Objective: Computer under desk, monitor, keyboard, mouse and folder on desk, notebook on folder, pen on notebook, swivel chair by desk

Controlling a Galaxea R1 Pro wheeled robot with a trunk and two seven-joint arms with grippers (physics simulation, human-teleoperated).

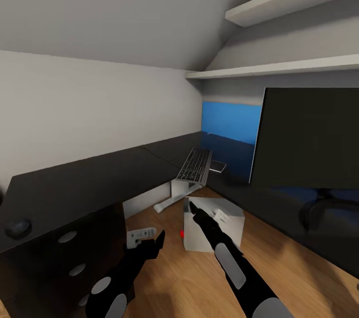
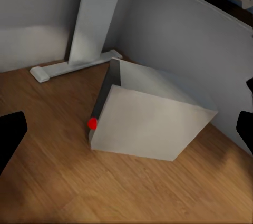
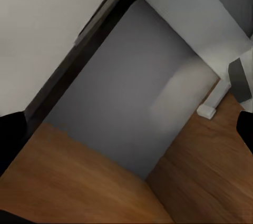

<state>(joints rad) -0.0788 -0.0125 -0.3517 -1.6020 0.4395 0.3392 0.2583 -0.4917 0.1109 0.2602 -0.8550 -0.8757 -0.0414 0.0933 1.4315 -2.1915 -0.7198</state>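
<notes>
The left gripper (image 1: 149,238) is spread wide and holds nothing; in the left wrist view its two dark fingertips (image 2: 10,134) sit at opposite edges of the frame. The computer (image 2: 153,124) lies ahead of these jaws, between the lines of the fingers but apart from them, on the wooden floor (image 2: 47,192), tilted, with its red light (image 2: 92,124) on the near edge. Beyond it stands the white leg (image 2: 95,18) of the desk (image 1: 75,183).

The right gripper (image 1: 199,214) reaches over the top of the computer; whether it touches cannot be told. Its jaws are also wide apart and empty, with floor and grey wall ahead of them.

On the desk, beyond both grippers, lies the keyboard (image 1: 195,164), overhanging the inner edge. The monitor (image 1: 309,138) stands to the right, with a blue panel on the wall behind it.
</notes>
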